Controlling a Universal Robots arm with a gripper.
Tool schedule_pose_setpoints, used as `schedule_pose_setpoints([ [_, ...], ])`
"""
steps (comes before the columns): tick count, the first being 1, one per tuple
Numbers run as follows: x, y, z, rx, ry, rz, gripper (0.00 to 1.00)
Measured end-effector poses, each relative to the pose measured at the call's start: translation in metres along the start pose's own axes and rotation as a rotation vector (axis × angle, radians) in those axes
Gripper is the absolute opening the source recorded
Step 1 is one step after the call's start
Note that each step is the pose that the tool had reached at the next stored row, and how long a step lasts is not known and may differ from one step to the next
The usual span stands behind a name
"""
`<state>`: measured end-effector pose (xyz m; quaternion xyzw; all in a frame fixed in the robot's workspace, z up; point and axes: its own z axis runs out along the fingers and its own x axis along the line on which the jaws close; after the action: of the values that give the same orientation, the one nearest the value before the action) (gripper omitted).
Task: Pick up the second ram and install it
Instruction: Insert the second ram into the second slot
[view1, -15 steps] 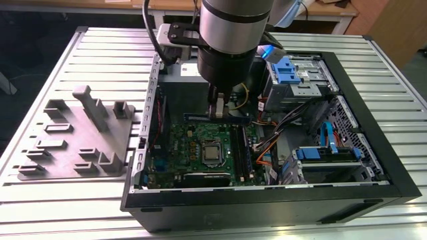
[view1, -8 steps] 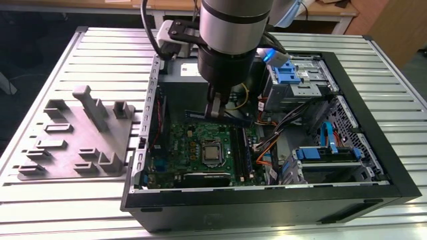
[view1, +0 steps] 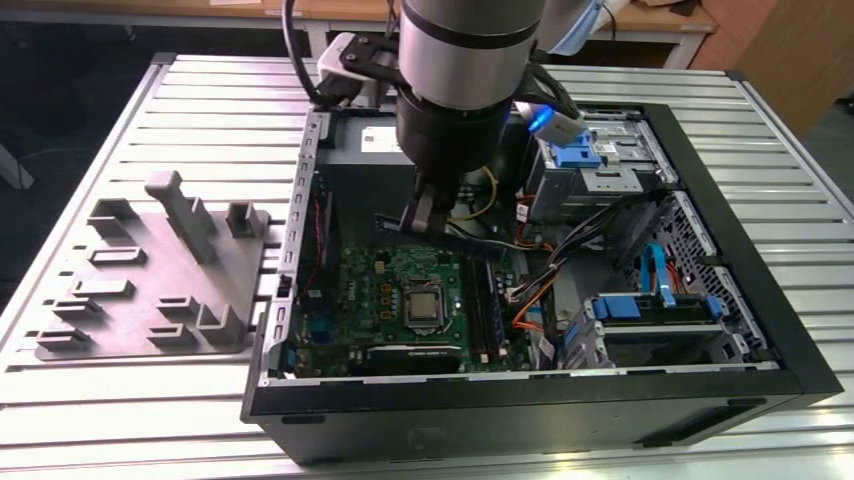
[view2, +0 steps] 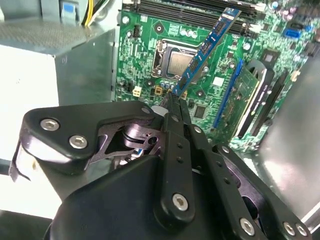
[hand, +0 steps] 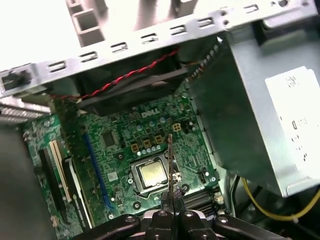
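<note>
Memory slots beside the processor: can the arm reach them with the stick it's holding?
Probably yes. The case is open, the pincer holds the second ram above the motherboard, and nothing lies between it and the memory slots. Orange cables run close beside them, though.

My claw (view2: 175, 101) is dull black, with little shiny silver screws (view2: 180, 201), and the second ram (view2: 207, 47) is a smooth, slightly shiny blue-green board. The big green board (hand: 120, 135) is glossy (its middle square (hand: 152, 172) gleams like bright metal), and the box walls (hand: 240, 115) are dull grey metal. The tray (view1: 147, 280) is matt grey plastic; the table (view1: 80, 400) is ribbed silvery metal.
</note>
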<state>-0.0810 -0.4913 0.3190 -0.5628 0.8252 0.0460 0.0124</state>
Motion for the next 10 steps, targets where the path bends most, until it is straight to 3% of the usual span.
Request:
schedule_pose_setpoints([
  [10,0.0,0.0,0.0003,0.0132,-0.0114,0.182,0.08],
])
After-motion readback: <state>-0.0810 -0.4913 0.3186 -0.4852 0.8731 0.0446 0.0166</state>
